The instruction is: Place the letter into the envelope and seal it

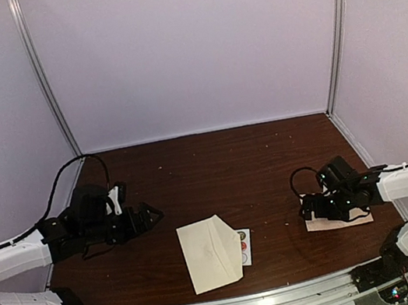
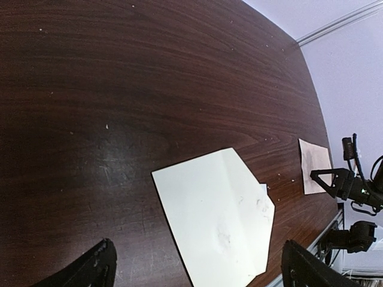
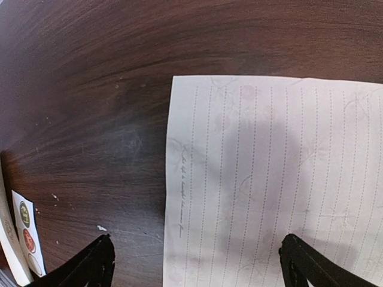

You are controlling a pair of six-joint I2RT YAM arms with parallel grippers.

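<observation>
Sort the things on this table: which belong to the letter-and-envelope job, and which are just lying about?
Job: cream envelope; lined letter sheet.
Lying about: card of round stickers, though it might serve as the seal; pale specks on the table.

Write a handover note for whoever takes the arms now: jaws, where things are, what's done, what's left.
Left gripper: jaws open, empty, left of the envelope.
Right gripper: jaws open, empty, over the letter.
The envelope lies flat at front centre, flap open, overlapping the sticker card; the letter lies flat at right.
Done: nothing yet, the letter is outside.
Left: put it in, close the flap, seal.
</observation>
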